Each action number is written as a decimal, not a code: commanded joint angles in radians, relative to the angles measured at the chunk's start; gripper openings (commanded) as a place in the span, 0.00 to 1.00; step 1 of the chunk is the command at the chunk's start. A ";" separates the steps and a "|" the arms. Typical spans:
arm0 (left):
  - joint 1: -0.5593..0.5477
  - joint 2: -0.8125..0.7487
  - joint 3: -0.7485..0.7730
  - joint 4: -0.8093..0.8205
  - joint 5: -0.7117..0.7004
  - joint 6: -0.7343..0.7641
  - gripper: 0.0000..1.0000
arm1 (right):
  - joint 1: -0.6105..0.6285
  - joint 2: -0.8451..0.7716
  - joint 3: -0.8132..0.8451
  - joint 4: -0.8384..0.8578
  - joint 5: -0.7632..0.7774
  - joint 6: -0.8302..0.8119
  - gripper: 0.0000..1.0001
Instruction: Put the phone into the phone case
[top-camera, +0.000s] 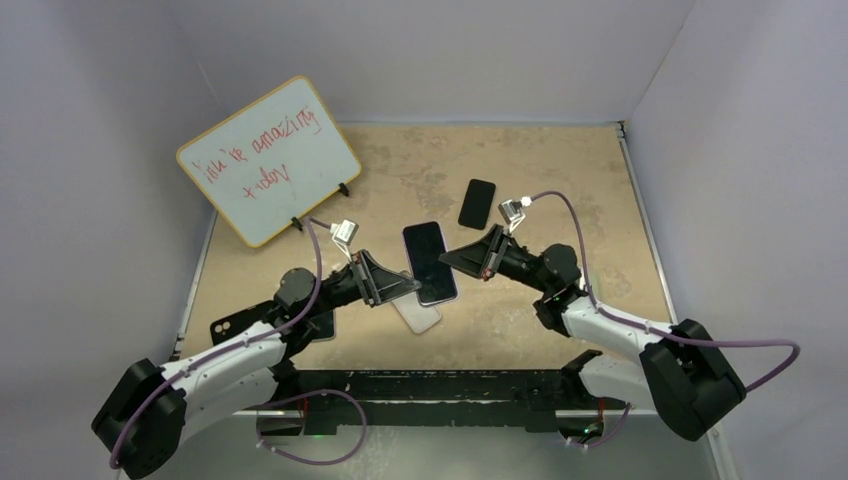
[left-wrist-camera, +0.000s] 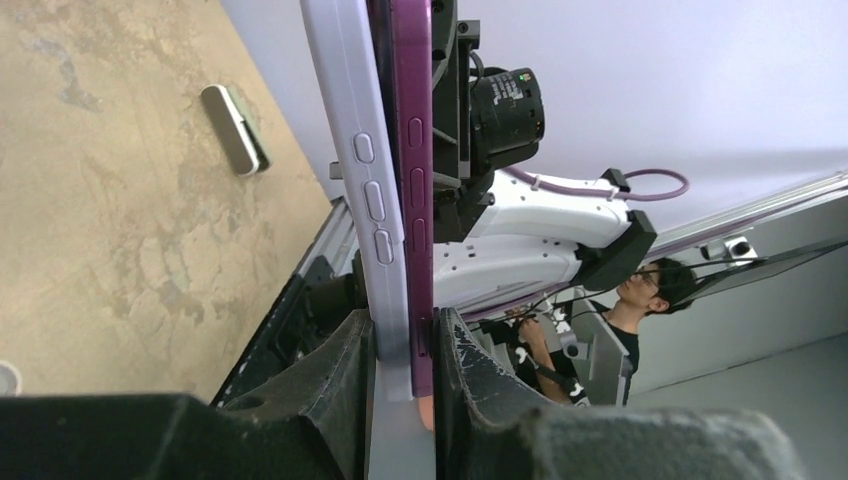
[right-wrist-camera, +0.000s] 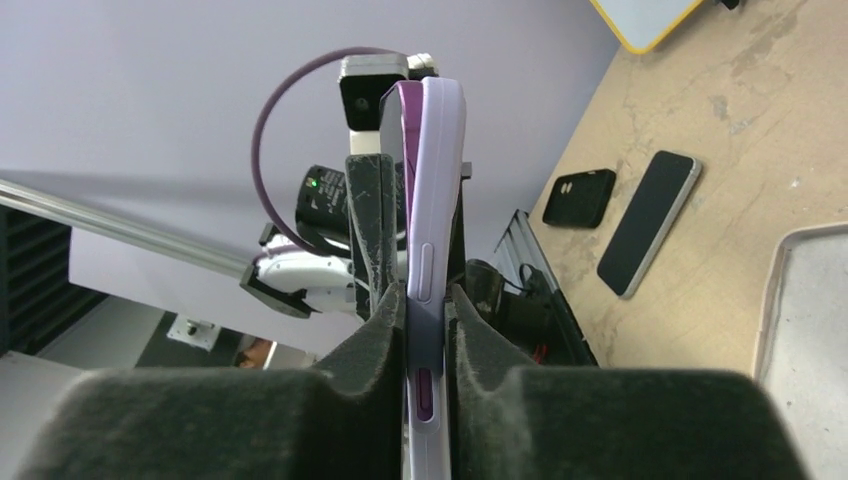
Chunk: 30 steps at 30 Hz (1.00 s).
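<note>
From above, the case is hidden under the phone, whose dark screen faces up. Only the wrist views show the case, edge on. Whether the phone is seated in it or merely pressed flat against it cannot be told.

The pair hangs above the surface, right of the whiteboard and nearer the arm bases. The left claw is closed on one end, with one finger on the case and the other on the phone. The right claw clamps the right long side, near its middle.

Beneath them lies a half-covered pale slab; case or tray is unclear.

The phone's frame is glossy purple. The case is matte lavender with raised oblong buttons. The claw fingers are rough and black, the surface mottled tan. The whiteboard is yellow-rimmed with red handwriting.

There are three phones:
- the held one;
- a black phone right of the whiteboard;
- a pale-rimmed phone nearer the bases than the whiteboard, mostly under the left arm from above.

Two cases are certain, the lavender one and a black case beside that last phone.
</note>
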 joint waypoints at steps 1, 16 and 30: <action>-0.006 -0.058 0.063 -0.083 0.047 0.119 0.00 | 0.007 0.026 -0.018 0.113 -0.071 -0.036 0.22; -0.004 -0.036 0.096 -0.046 0.121 0.125 0.28 | 0.008 0.083 0.018 0.113 -0.061 -0.058 0.09; -0.004 -0.001 0.076 0.067 0.058 0.108 0.69 | 0.007 0.266 0.063 0.530 -0.079 0.221 0.04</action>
